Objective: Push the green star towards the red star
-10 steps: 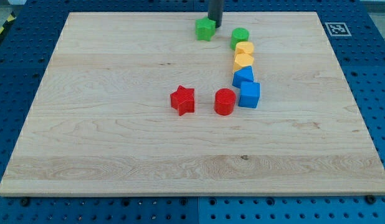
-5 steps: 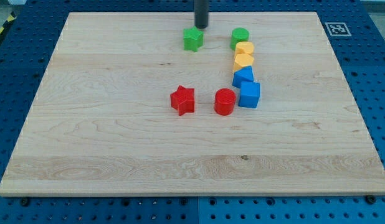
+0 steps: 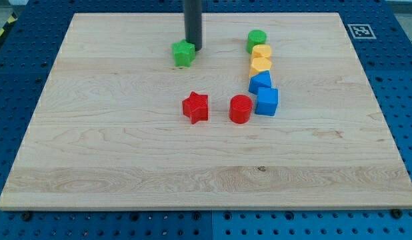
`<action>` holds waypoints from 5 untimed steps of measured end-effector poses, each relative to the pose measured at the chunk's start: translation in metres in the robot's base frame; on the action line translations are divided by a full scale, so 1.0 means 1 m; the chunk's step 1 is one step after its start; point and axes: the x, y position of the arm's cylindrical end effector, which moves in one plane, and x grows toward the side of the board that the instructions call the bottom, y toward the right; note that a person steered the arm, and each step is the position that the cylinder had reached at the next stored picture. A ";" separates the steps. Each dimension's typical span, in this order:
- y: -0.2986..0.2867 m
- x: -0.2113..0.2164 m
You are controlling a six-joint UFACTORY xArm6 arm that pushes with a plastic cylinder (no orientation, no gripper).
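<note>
The wooden board [image 3: 126, 153] lies on a blue perforated table [image 3: 19, 80]. Block positions are given from the view's left to the view's right.

1. Green star [image 3: 183, 53]: located in the upper part of the board, left of centre. It stands apart from all other blocks.
2. My tip [image 3: 193, 49]: the dark rod descends from the view's top edge and ends at the green star's upper right side. The tip appears to touch the star; the contact line is too small to confirm. The arm carries no fingers, only this rod, so no open or closed state applies.
3. Red star [image 3: 195, 107]: located below the green star and slightly to the view's right, well apart from it, with bare board between the two.
4. Red cylinder [image 3: 241, 109]: near the red star on its right, not touching it.
5. Column of blocks at the right of centre, running from top to bottom:
   - green cylinder [image 3: 257, 41];
   - upper yellow block [image 3: 262, 53], shape unclear;
   - lower yellow block [image 3: 261, 65], shape unclear;
   - upper blue block [image 3: 260, 82];
   - blue cube [image 3: 267, 101], just beside the red cylinder.
   Adjacent blocks in this column touch or nearly touch.
6. A black-and-white marker tag [image 3: 359, 31] sits at the board's top right corner.
</note>
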 end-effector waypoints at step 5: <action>0.000 0.057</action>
